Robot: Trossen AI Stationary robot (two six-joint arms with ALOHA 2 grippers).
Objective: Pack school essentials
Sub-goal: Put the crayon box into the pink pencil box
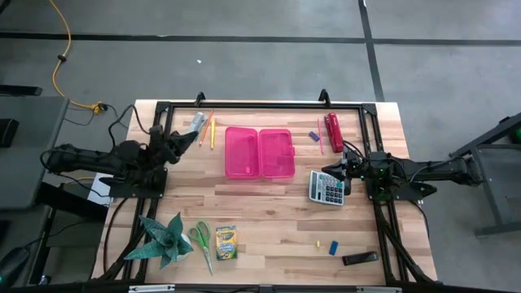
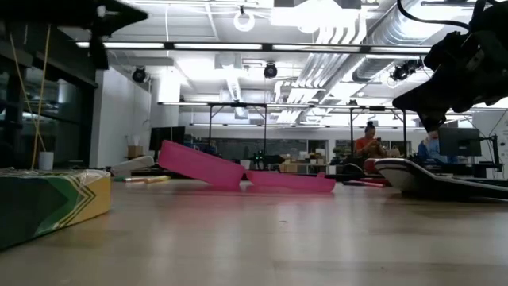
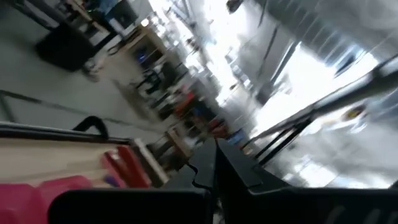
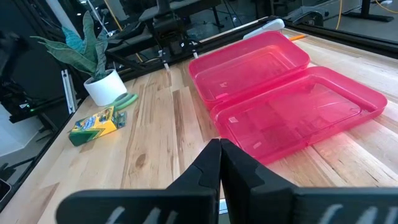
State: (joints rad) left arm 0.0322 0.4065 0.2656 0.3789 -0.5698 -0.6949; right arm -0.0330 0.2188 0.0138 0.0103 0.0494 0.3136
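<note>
The open pink case lies flat in the middle of the table, also in the right wrist view and the low view. Yellow and orange pencils lie at the far left. A pink pencil and a blue piece lie at the far right. The crayon box and green-handled scissors lie near the front edge. Yellow and blue pieces lie front right. My left gripper is shut, raised beside the pencils. My right gripper is shut, above the calculator.
A red stapler lies at the far right. A potted plant stands at the front left corner. A small black object lies front right, and a silver item lies by the pencils. Bare wood stretches in front of the case.
</note>
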